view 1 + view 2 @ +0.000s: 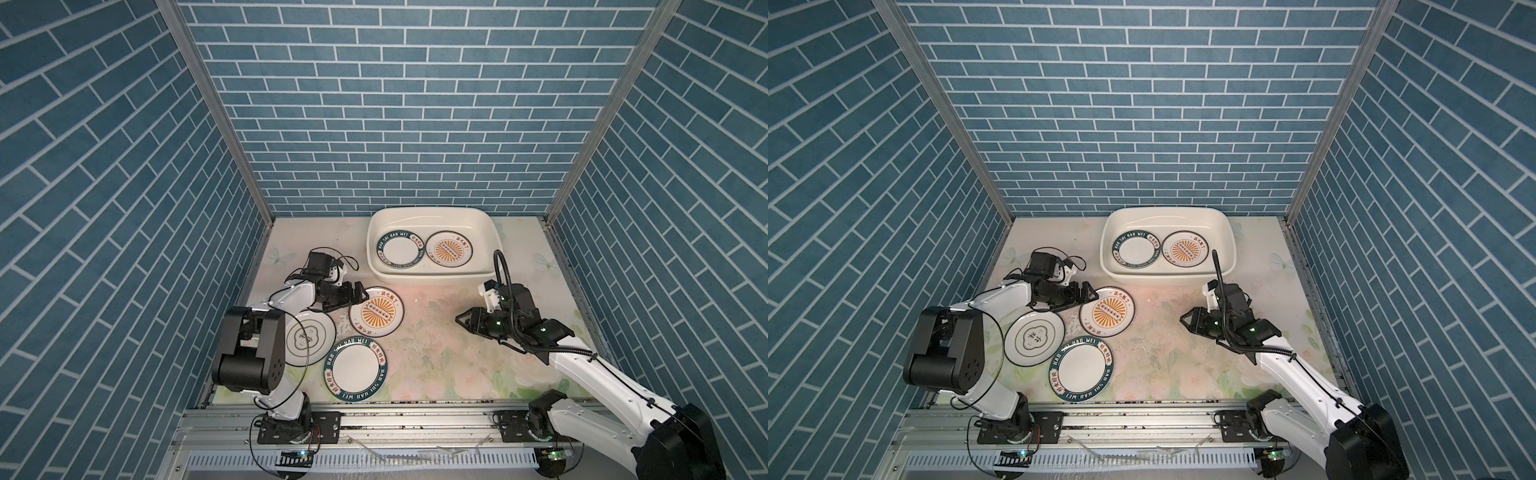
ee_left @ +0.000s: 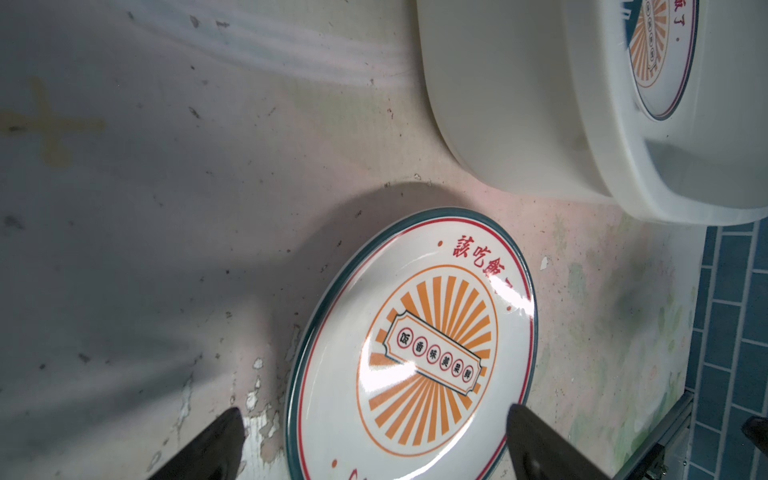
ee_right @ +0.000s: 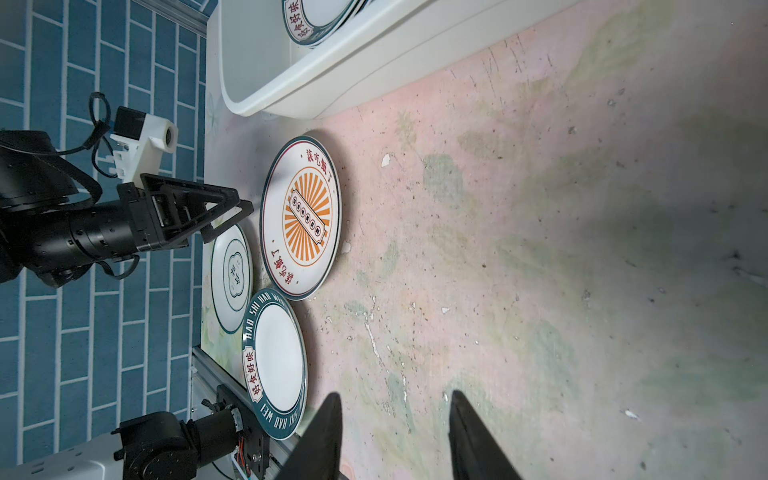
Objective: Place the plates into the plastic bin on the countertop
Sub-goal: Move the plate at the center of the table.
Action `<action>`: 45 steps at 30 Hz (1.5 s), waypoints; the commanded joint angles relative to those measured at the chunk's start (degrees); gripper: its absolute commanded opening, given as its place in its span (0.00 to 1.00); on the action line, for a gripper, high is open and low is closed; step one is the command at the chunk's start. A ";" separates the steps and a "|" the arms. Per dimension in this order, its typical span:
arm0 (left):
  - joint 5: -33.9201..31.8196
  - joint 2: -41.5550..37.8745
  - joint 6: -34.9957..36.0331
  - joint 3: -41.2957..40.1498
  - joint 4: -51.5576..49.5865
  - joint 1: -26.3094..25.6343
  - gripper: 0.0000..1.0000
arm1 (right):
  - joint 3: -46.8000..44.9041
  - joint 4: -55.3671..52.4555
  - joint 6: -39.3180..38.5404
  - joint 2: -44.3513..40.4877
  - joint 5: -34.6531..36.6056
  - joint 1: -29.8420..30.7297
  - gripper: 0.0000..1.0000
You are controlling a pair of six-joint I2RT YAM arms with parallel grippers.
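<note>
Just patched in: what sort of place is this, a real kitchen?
Probably a staged kitchen test booth, not a real one: blue brick-print wall panels in metal framing box in a floral countertop holding plates and a plastic bin, and both arms are bolted to a front rail.

1. Back edge, right of centre: a large cream-white rectangular plastic bin [image 1: 432, 277] stands on the pale flower-printed countertop [image 1: 436, 345].
2. Inside, side by side: a round white teal-lettered plate [image 1: 401, 251] left, a round white orange-sunburst plate [image 1: 450, 248] right.
3. Before the bin's front left corner, apart from it: a second orange-sunburst plate [image 1: 376, 311].
4. Toward the left edge: a round white cloud-emblem plate [image 1: 309, 338].
5. Near the front edge, just beside both: a second teal-lettered plate [image 1: 356, 369].
</note>
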 commanded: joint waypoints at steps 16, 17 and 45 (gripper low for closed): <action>2.94 1.52 0.00 -0.53 -0.14 -2.59 1.00 | -1.91 5.84 3.57 0.96 -1.38 0.52 0.43; 2.89 1.51 0.06 -0.63 -0.10 -2.68 1.00 | -1.96 5.92 3.58 1.05 -1.38 0.52 0.43; 10.45 7.71 1.71 5.24 -1.60 -14.25 1.00 | -4.29 20.31 7.94 18.09 -2.63 3.07 0.44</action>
